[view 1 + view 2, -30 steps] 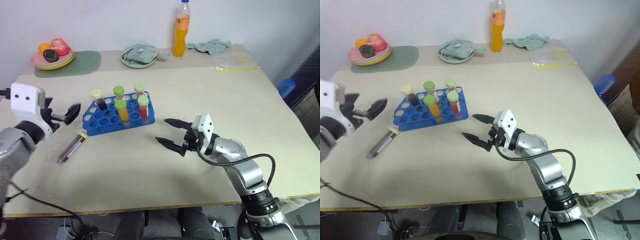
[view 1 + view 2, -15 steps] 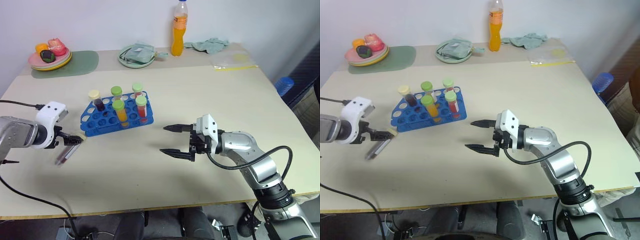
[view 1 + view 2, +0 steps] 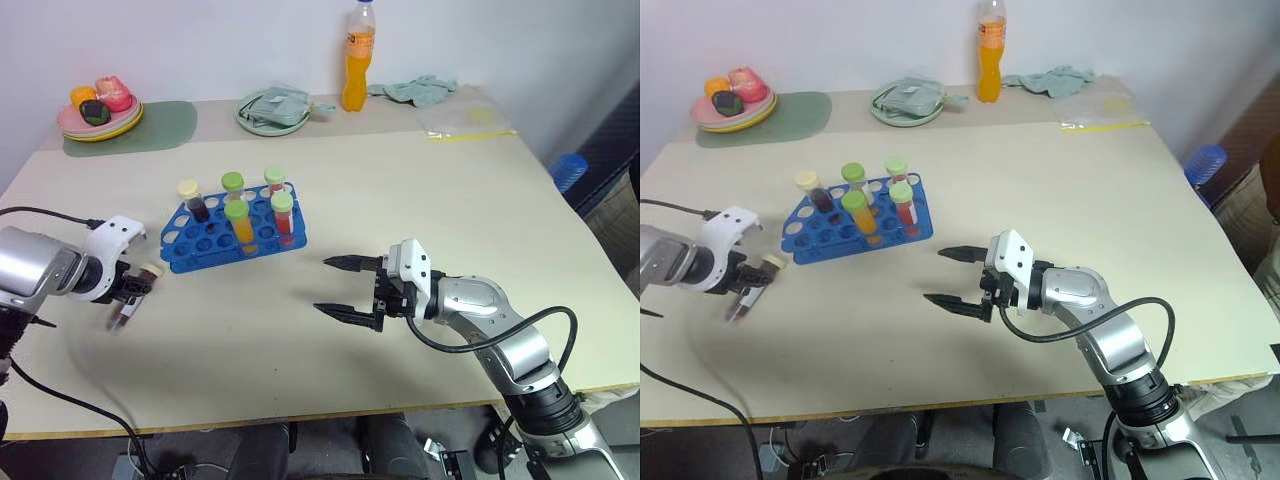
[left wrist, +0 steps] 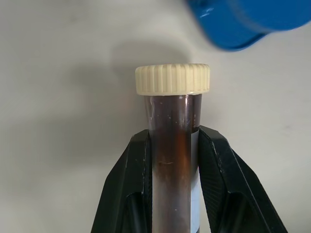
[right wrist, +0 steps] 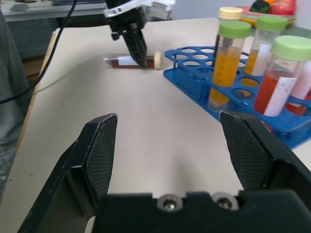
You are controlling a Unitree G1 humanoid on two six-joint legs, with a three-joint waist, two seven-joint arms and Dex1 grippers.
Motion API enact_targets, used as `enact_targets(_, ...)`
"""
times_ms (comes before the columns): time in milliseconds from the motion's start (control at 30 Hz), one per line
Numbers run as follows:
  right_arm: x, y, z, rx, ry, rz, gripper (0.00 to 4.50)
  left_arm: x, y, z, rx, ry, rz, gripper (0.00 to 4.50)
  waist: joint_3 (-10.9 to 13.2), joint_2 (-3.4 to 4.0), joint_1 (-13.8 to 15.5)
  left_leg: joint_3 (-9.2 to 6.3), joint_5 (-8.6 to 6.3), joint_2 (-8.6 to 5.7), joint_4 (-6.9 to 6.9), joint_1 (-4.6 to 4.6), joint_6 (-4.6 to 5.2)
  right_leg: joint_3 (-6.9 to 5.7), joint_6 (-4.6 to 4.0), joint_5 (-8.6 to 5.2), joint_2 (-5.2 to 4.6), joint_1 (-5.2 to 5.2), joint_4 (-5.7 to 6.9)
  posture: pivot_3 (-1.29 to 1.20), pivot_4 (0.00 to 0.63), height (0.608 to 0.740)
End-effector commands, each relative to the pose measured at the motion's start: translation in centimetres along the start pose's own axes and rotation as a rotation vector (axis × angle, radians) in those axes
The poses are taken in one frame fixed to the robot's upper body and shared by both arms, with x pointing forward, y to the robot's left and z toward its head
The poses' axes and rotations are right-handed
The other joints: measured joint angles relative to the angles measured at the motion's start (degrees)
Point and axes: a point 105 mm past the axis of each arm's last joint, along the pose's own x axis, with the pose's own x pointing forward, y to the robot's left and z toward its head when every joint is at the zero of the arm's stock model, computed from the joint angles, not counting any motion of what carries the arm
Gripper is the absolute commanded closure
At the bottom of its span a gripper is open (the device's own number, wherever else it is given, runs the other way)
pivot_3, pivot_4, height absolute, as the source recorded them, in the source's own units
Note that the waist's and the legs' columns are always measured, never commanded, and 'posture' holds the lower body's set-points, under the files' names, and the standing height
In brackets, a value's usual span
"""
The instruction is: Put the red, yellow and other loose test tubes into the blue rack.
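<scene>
While the clear glass test tube with dark brown liquid and a ribbed cream cap (image 4: 172, 145) lies on the smooth tan table (image 3: 420, 200), the left gripper (image 3: 128, 292) pinches its capped end, just beside the blue plastic rack (image 3: 200, 245). The tube has a plain white label with no words I can read. The right gripper (image 3: 345, 287) hangs over the table with its fingers spread wide, holding nothing.

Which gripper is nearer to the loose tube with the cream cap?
Left. The left gripper has its fingers on both sides of the loose tube; the right gripper hangs open far across the table.
</scene>
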Motion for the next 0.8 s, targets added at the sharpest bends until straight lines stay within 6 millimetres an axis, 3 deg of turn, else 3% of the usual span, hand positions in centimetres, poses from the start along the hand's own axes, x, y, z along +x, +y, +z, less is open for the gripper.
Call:
enact_targets(33, 0.0, -0.6, 0.8, -0.049, -0.041, -0.045, 0.78, -3.8, 5.9, 4.0, -0.071, -0.4, 0.358, 3.77, 0.0, -0.01, 0.0, -0.04, 0.0, 0.01, 0.0, -0.01, 0.0, 0.0, -0.01, -0.01, 0.0, -0.04, 0.04, 0.0, 0.15, 0.74)
enact_targets(100, 0.3, -0.4, 0.2, -0.049, -0.033, -0.043, 0.78, -7.4, 6.2, 7.0, -0.02, -0.773, 0.5, 3.77, 0.0, -0.06, 0.5, -0.09, 0.02, 0.03, 0.07, -0.05, -0.03, -0.02, -0.02, -0.01, -0.05, -0.05, 0.07, 0.0, 0.15, 0.74)
enact_targets(167, 0.5, -0.2, -0.1, -0.029, -0.034, -0.038, 0.78, -9.4, 5.7, 7.4, -0.082, -0.964, 0.561, 3.77, -0.1, -0.16, 1.0, -0.06, 0.03, 0.04, 0.08, -0.09, -0.06, -0.01, -0.01, 0.01, -0.24, -0.05, -0.01, 0.0, 0.15, 0.74)
enact_targets(233, 0.6, -0.2, -0.2, -0.008, -0.043, -0.038, 0.78, -10.2, 5.0, 7.3, -0.189, -1.082, 0.539, 3.77, -0.1, -0.19, 1.3, -0.06, 0.03, -0.03, 0.14, -0.11, -0.06, -0.03, 0.02, 0.03, -0.31, 0.02, -0.08, 0.0, 0.15, 0.74)
enact_targets(333, 1.1, -0.5, -0.4, 0.031, -0.07, -0.053, 0.78, -12.2, -1.9, 7.8, -0.172, -1.417, 0.327, 3.77, -0.1, -0.21, 1.0, -0.05, 0.02, -0.04, 0.19, -0.08, -0.03, -0.03, 0.1, 0.08, -0.32, 0.15, -0.14, 0.0, 0.15, 0.74)
enact_targets(433, 1.4, -0.5, -0.6, 0.044, -0.073, -0.046, 0.78, -10.1, -7.1, 7.4, -0.088, -1.45, 0.291, 3.77, -0.1, -0.22, 1.1, 0.01, 0.01, -0.05, 0.2, -0.03, -0.04, -0.02, 0.1, 0.09, -0.33, 0.23, -0.19, 0.0, 0.15, 0.74)
enact_targets(533, 1.5, -0.5, -0.7, 0.038, -0.073, -0.041, 0.78, -8.3, -10.0, 7.3, -0.024, -1.459, 0.27, 3.77, -0.1, -0.22, 1.1, 0.17, 0.02, -0.14, 0.19, 0.0, -0.04, -0.03, 0.03, 0.13, -0.2, 0.22, -0.15, 0.0, 0.15, 0.74)
enact_targets(800, 1.3, -0.6, -0.7, 0.03, -0.068, -0.071, 0.78, -4.4, -11.3, 7.0, -0.081, -1.421, 0.353, 3.77, -0.1, -0.21, 1.0, 0.18, 0.01, -0.13, 0.18, 0.03, -0.02, -0.03, 0.01, 0.13, -0.16, 0.22, -0.15, 0.0, 0.15, 0.74)
